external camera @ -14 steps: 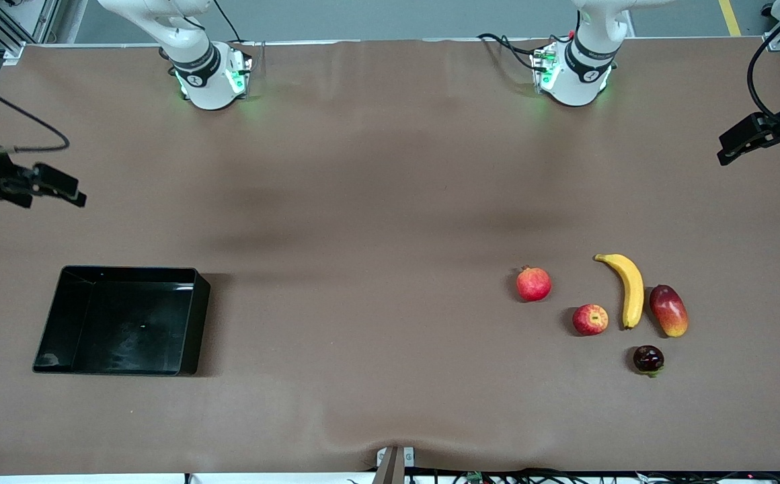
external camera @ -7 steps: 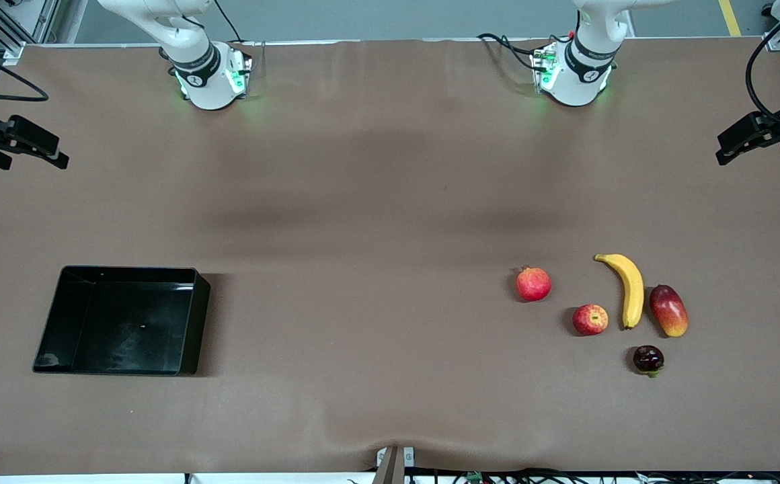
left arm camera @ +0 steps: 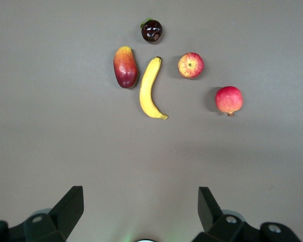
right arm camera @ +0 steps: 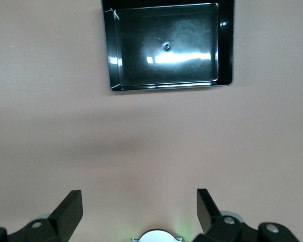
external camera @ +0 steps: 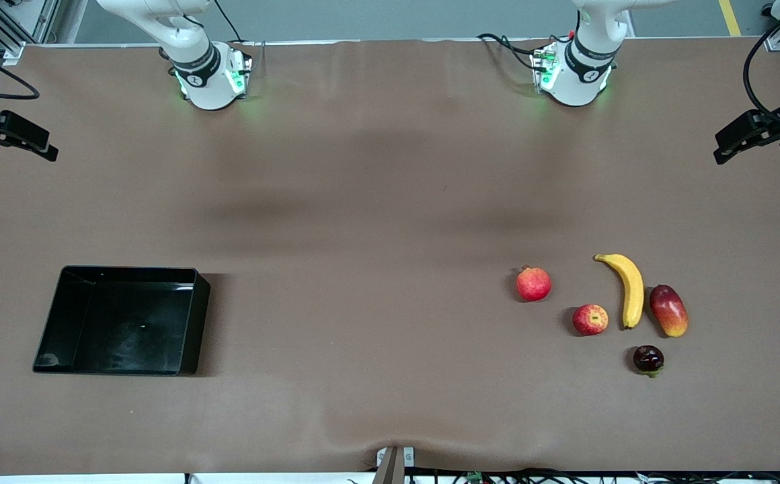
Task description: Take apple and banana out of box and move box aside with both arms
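The yellow banana (external camera: pixel 627 288) (left arm camera: pixel 150 89) and the small red apple (external camera: pixel 590 319) (left arm camera: pixel 190 65) lie on the brown table toward the left arm's end. The empty black box (external camera: pixel 191 323) (right arm camera: pixel 226 45) rests toward the right arm's end. My left gripper (external camera: pixel 723 153) (left arm camera: pixel 140 202) hangs open and empty high over the table's edge at the left arm's end. My right gripper (external camera: pixel 44 151) (right arm camera: pixel 139 204) hangs open and empty high over the edge at the right arm's end, well away from the box.
A red pomegranate (external camera: pixel 533 284), a red-and-yellow mango (external camera: pixel 668 310) and a small dark fruit (external camera: pixel 648 359) lie close around the banana and apple. Both arm bases (external camera: pixel 210 74) (external camera: pixel 573 74) stand along the table's back edge.
The right gripper has drawn back toward the table's edge and risen away from the box. The left gripper has barely shifted. Fruits and box have not moved.
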